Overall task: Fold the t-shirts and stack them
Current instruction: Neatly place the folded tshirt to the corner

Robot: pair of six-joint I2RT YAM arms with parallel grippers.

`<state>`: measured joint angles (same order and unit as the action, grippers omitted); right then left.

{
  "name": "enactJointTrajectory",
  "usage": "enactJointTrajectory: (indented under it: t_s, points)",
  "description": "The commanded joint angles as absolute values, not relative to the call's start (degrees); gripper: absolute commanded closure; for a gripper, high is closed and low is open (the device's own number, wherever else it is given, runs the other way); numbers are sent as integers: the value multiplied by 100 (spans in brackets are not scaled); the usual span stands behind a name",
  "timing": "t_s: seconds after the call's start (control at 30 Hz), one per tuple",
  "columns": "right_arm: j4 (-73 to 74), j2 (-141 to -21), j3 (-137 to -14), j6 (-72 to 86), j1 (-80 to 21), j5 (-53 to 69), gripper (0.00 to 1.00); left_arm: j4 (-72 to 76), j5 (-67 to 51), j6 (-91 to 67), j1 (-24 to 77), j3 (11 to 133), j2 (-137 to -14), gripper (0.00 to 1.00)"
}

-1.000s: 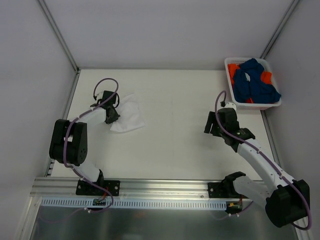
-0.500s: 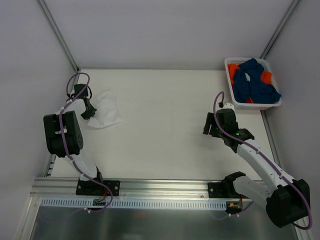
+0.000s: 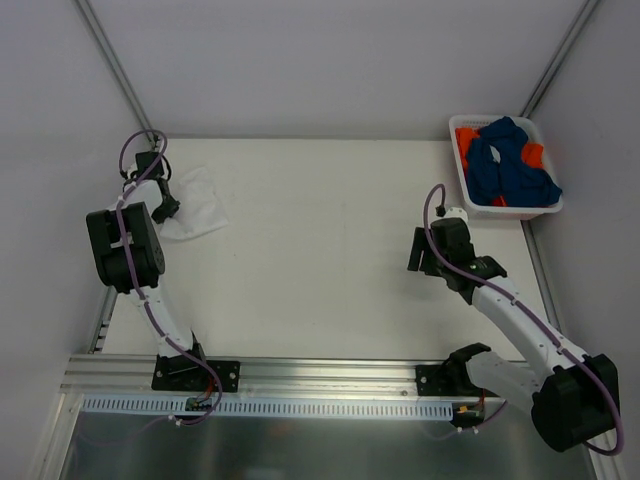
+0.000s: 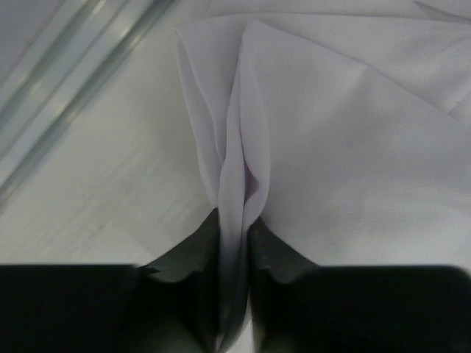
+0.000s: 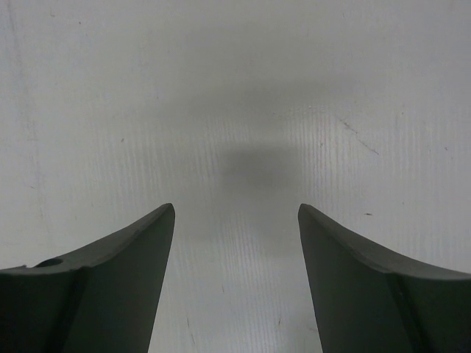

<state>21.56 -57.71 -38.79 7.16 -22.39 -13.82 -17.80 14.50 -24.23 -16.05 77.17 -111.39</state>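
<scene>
A white t-shirt (image 3: 195, 202) lies folded at the far left of the table. My left gripper (image 3: 166, 207) is shut on its left edge; in the left wrist view a pinched fold of the white cloth (image 4: 237, 184) runs between the two dark fingers (image 4: 184, 257). Dark blue and orange t-shirts (image 3: 510, 165) are heaped in the white basket (image 3: 466, 190) at the far right. My right gripper (image 3: 424, 252) is open and empty over bare table right of centre; its wrist view shows only table between its fingertips (image 5: 147, 235).
A metal rail (image 3: 130, 230) runs along the table's left edge, close to my left gripper, and shows in the left wrist view (image 4: 81, 66). Grey walls close in the back and sides. The arm bases sit on the near rail (image 3: 300, 375).
My left gripper has dragged the white t-shirt leftward and a little back, from left of centre to the left edge. The right arm has barely moved.
</scene>
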Motion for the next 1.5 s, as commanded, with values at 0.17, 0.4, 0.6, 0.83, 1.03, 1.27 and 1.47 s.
enactJointTrajectory:
  t_s: [0.17, 0.4, 0.6, 0.83, 1.03, 1.27, 1.47]
  points:
    - [2250, -6029, -4096, 668, -2346, -1494, 27, -1618, 3836, -2189, -820, 7717, -9995, 31]
    - [2285, -5994, -4008, 773, -2478, -1599, 27, -1450, 3447, -2013, -37, 7708, -8974, 26]
    - [2417, -5793, -3990, 905, -2636, -1705, 27, -1389, 2577, -2214, 272, 7673, -9597, 100]
    - [2689, -5406, -3876, 931, -2654, -1916, 27, -1397, 1759, -2391, 264, 7559, -10431, 100]
    - [2768, -5256, -3841, 984, -2654, -1942, 27, -1450, 1275, -2373, 264, 7559, -10775, 100]
    - [2760, -5203, -3867, 1072, -2663, -1881, 27, -1905, 1257, -2355, 255, 7637, -10880, 100]
    - [2839, -4993, -3858, 1151, -2742, -1863, 27, -2442, 1187, -2434, 141, 7752, -11161, 100]
